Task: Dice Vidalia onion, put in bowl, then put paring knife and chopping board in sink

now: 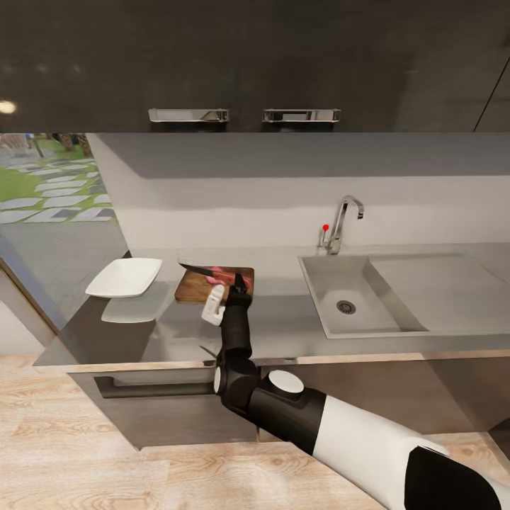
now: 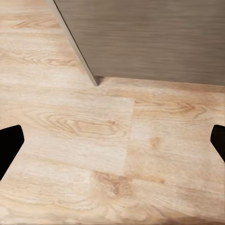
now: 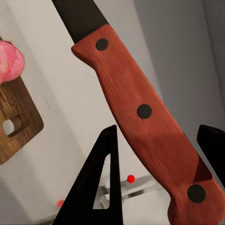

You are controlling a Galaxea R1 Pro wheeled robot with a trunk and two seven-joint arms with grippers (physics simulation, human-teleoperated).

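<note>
- The right gripper [image 1: 237, 285] is closed on the knife [image 3: 140, 112] by its riveted red-brown handle; the dark blade [image 1: 195, 269] runs toward 10 o'clock.
- Pink onion [image 1: 218, 275] lies on the board [image 1: 193, 289], just under the blade.
- The wooden board's long axis runs 3 to 9 o'clock.
- The white bowl [image 1: 126, 276] sits at 9 o'clock; the steel sink [image 1: 354, 283] at 3.
- The left gripper's fingers [image 2: 10, 145] are spread wide above the floor [image 2: 108, 154], holding nothing.
</note>
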